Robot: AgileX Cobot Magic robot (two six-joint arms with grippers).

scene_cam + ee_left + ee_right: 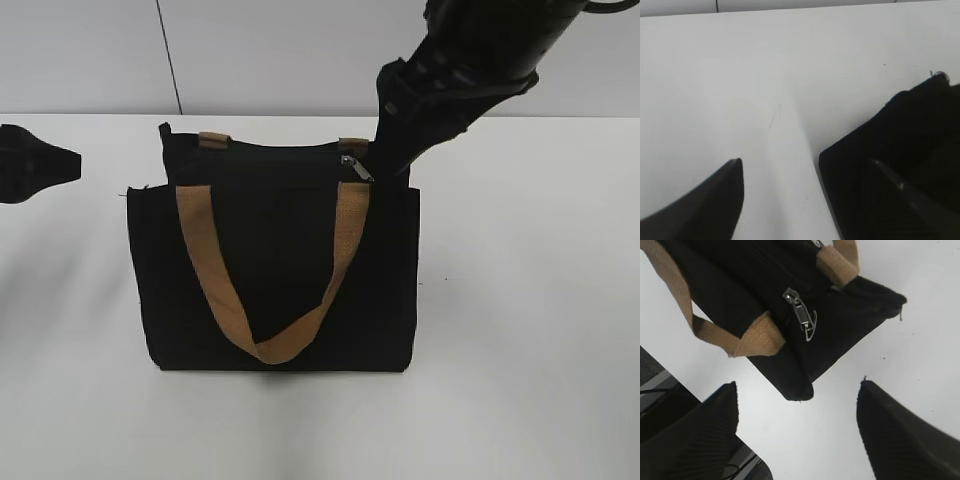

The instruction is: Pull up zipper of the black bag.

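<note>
The black bag (280,270) stands upright on the white table, its tan handles (270,345) draped over the front. The silvery zipper (355,167) sits near the bag's top right corner; in the right wrist view the zipper (801,318) shows with its pull tab dangling. My right gripper (797,385) is open and empty, hovering just beyond that corner of the bag (770,295); in the exterior view its fingertips are hidden behind the arm. My left gripper (70,160) is open and empty, left of the bag; its wrist view shows the bag's corner (900,150) beside the right finger.
The white table (520,330) runs all round the bag. A pale wall with a dark vertical seam (168,55) stands behind. The table's edge and a darker floor (655,385) show in the right wrist view at lower left.
</note>
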